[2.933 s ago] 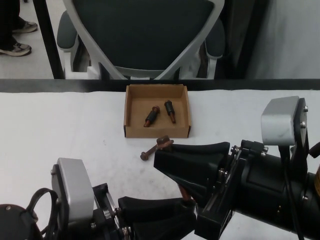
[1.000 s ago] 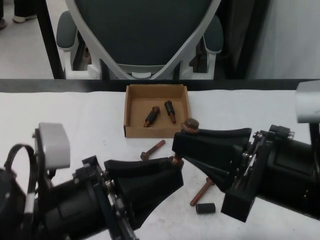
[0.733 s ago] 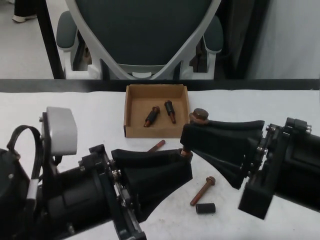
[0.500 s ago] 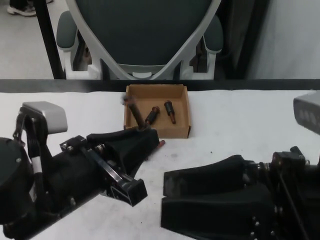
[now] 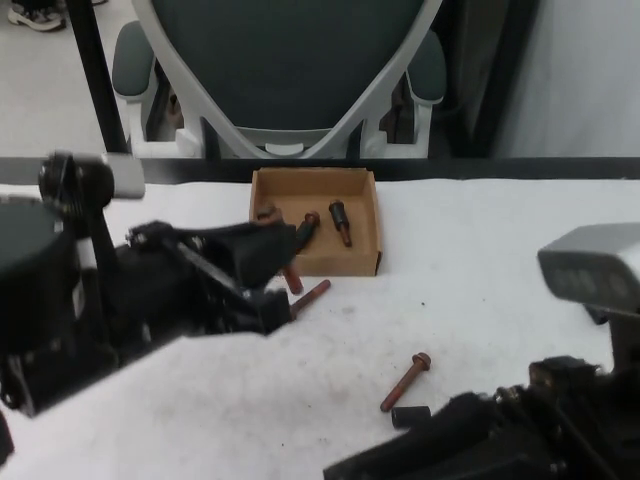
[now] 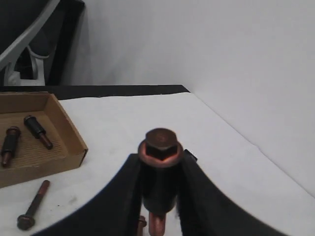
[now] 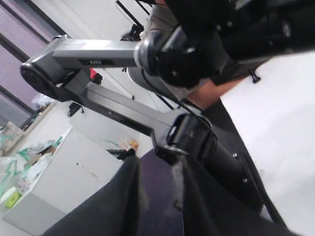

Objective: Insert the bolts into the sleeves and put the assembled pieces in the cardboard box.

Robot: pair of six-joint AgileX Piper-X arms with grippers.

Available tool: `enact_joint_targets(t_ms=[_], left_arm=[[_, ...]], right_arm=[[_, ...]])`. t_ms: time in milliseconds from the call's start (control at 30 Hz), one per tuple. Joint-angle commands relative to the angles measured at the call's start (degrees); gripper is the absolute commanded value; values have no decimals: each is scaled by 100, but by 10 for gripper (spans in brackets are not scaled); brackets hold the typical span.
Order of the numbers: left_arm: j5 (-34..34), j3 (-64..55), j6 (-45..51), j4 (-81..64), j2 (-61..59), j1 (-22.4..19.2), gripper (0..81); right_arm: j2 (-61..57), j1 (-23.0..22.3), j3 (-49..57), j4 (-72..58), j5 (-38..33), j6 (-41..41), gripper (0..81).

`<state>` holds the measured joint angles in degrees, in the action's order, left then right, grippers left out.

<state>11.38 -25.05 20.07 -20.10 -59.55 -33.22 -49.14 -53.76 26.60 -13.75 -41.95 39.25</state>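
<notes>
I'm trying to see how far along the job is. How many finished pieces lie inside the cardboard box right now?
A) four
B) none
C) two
C: the cardboard box holds a first piece and a second piece side by side; a third piece is held in the left gripper, not lying in the box.

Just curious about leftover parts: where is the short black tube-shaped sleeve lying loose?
In the high view, the short black sleeve lies on the white bench at the right, beside the tip of a loose copper-coloured bolt.
</notes>
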Motion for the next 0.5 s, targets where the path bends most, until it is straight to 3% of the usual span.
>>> enact_joint_targets(t_ms=[0,133,333,467], left_arm=[[76,-487,-257,688,-13,256,8],[212,-982,-268,1395,-276,491,8],[386,-1862,-483,2416,-1126,677,8],[613,-2593,-555,3002,-1892,742,8]], right_arm=[[35,6,31,837,-79,21,165],[35,0,31,1702,-79,-212,7],[35,0,31,2867,907,-239,3],[35,0,31,3088,984,-253,3]])
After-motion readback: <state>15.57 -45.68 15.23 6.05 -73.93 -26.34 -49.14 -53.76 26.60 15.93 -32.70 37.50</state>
